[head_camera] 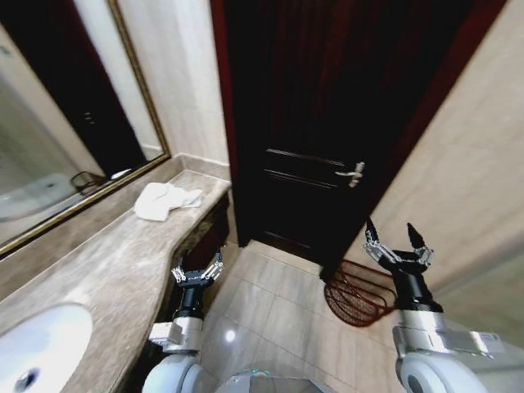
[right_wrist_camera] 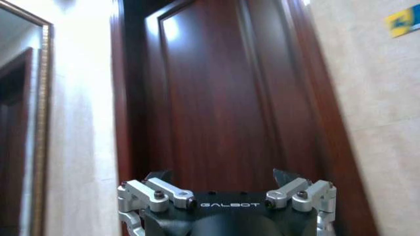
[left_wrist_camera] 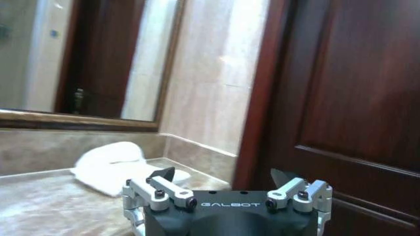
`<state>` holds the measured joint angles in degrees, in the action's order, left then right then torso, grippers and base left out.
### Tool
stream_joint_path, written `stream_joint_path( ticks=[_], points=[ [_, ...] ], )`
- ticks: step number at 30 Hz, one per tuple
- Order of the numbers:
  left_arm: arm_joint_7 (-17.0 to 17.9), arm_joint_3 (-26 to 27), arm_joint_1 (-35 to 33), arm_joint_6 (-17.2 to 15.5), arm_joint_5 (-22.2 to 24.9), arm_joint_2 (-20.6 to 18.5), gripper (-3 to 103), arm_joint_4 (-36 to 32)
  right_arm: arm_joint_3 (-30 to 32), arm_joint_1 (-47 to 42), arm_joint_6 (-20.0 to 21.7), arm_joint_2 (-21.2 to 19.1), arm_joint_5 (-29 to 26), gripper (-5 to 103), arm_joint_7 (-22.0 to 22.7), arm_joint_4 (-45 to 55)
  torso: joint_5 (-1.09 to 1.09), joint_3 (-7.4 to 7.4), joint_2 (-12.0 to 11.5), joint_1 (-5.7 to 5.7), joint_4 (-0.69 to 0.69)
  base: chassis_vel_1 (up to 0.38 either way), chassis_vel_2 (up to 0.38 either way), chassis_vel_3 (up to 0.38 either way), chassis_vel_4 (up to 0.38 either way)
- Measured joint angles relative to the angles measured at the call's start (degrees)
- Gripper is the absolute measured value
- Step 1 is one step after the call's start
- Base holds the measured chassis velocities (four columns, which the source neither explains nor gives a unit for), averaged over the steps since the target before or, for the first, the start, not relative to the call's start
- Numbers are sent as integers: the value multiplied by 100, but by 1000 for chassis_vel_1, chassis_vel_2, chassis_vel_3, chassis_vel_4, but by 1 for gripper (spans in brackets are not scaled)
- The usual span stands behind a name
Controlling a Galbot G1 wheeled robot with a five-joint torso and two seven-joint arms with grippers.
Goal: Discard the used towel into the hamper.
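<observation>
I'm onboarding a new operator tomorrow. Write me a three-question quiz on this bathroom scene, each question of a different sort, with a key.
1. True or false: the white towel already lies in the hamper.
2. Where does the hamper stand? A. on the countertop; B. on the floor by the dark door; C. in the sink
3. Fill in: both the left gripper and the right gripper are ____ and hold nothing.

Key
1. False: it lies crumpled on the countertop near the mirror.
2. B
3. open
</observation>
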<state>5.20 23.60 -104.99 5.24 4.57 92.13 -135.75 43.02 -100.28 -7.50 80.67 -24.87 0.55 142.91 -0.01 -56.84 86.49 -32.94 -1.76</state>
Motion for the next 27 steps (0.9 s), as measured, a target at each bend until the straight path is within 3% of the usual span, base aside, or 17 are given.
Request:
stream_joint_path(
  ticks=[19,27],
  points=[
    [14,91,19,96,-140,0,94,49,12,71,-185,14,143,100,202,-62,0,0,0,0,-1,119,115,119,117],
    [123,93,-1,110,-381,0,100,82,-38,44,-116,68,240,100,193,-16,1,0,0,0,1,12,15,17,22]
  ],
)
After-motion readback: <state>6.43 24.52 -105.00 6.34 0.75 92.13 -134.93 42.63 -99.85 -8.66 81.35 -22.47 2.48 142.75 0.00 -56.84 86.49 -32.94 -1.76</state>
